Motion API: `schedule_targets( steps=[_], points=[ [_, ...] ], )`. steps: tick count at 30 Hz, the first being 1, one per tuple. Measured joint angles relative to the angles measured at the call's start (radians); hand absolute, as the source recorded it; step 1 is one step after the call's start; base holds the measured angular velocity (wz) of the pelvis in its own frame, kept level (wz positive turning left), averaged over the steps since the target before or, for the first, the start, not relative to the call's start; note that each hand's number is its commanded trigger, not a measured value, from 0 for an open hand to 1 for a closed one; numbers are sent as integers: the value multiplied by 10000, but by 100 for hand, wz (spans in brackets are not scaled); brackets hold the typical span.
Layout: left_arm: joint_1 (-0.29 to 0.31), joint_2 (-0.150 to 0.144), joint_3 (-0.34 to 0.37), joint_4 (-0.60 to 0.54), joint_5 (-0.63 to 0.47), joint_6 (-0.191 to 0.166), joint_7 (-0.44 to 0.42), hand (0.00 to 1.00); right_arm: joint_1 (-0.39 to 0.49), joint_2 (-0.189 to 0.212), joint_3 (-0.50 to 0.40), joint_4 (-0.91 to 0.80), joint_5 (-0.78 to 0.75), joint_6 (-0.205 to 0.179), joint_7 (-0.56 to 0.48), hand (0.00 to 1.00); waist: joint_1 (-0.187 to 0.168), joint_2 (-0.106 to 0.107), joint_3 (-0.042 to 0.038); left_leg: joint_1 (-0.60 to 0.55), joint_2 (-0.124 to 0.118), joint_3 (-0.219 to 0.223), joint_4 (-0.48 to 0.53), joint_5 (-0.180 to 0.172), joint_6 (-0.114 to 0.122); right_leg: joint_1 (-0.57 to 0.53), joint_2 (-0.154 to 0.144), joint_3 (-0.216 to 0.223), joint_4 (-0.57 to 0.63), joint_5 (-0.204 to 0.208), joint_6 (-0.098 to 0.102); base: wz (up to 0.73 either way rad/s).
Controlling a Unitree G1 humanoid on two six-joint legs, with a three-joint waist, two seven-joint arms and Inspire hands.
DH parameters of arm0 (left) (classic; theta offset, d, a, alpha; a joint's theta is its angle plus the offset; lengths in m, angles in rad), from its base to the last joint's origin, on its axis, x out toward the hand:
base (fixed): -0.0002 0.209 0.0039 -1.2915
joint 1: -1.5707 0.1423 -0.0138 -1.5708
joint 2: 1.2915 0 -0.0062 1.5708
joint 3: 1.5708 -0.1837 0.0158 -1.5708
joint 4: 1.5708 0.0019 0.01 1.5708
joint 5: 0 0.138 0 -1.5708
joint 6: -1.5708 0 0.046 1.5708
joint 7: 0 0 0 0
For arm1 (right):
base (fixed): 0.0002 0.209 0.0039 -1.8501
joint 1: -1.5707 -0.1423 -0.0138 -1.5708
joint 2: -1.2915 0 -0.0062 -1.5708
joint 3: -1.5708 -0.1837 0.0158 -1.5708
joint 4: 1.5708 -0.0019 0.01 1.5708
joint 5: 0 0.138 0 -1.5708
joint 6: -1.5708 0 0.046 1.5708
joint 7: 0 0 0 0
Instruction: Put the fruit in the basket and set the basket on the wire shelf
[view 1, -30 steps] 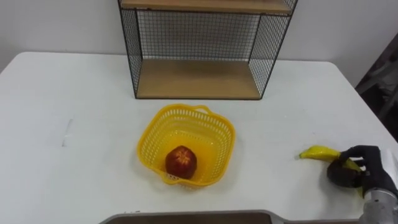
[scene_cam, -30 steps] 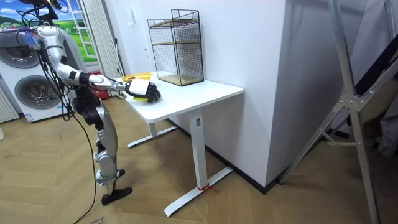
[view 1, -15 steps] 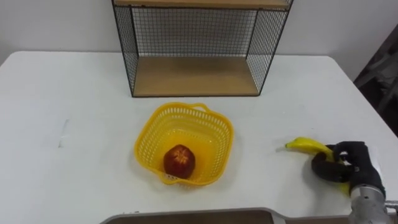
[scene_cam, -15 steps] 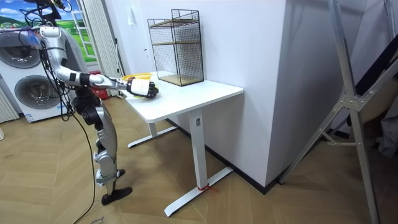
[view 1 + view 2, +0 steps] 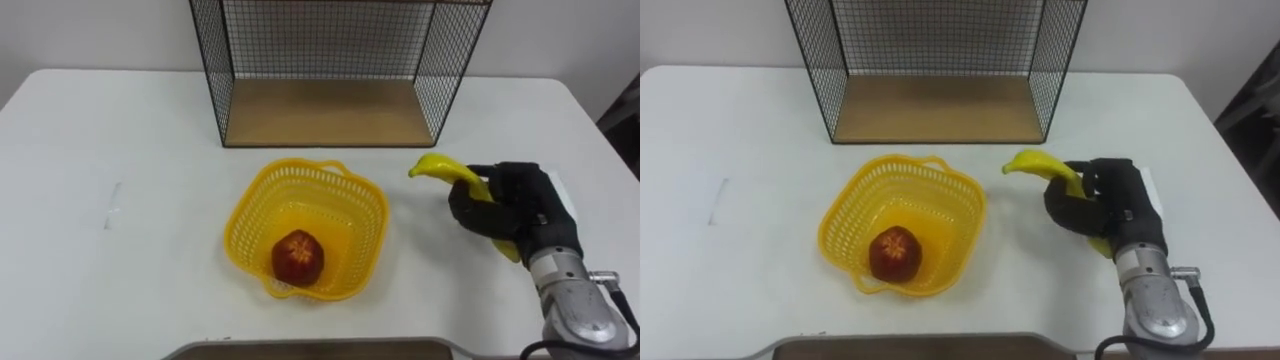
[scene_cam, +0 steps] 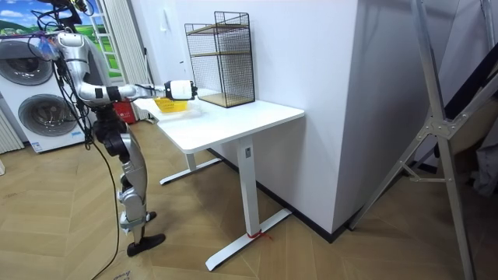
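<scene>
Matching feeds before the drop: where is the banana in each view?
Left eye view: banana right of centre, in the right hand.
Right eye view: just right of centre, beside the basket.
Room view: too small to make out at the right hand, before the shelf.
Shared landmark: the wire shelf.

The basket (image 5: 243, 222) is bright yellow, its walls a lattice of small slots. The apple (image 5: 297, 256) is red with darker streaks. The banana (image 5: 447, 170) is yellow. The right hand (image 5: 512, 200) is black, with a silver-grey wrist. The shelf (image 5: 212, 70) is black wire in a fine square grid, with a light-brown wooden board (image 5: 325, 112). The table (image 5: 120, 140) is plain white
</scene>
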Motion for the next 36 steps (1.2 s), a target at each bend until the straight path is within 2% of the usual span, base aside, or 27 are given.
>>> schedule_targets(
  steps=[11,16,19,27,32,36],
  points=[
    [-66,7,-25,227,-16,-83,0,0,-294,2,169,-593,87,-4,180,100,25,-8,9,-17,0,-3,53,0,1,7,-1,-15,28,0,0,0],
    [-80,10,-67,388,-24,-204,-16,0,-502,-10,691,-1182,-464,-111,252,100,29,-78,21,-164,1,-15,58,1,1,-59,4,-32,21,1,1,0],
    [-213,83,-365,393,-126,-278,-15,0,-667,-16,1078,-1187,-830,-119,395,100,20,-138,29,-232,-4,-60,73,0,1,-125,5,-53,28,1,1,4],
    [-740,137,-722,792,-191,-270,-63,0,-903,-29,1771,-1183,-1638,-110,679,100,284,-140,64,-398,11,-145,134,1,3,-202,-7,-207,90,31,2,3],
    [-848,165,-734,812,-192,-270,-60,0,-997,-27,2225,-1151,-1659,-96,880,100,360,-133,84,-441,3,-327,162,3,4,-182,-37,-499,169,32,0,9],
    [-929,166,-734,987,-190,-264,-42,0,-1184,-22,2480,-1148,-1724,32,1371,100,541,-187,94,-499,4,-354,223,3,4,-189,-37,-533,170,32,0,1]
  ],
)
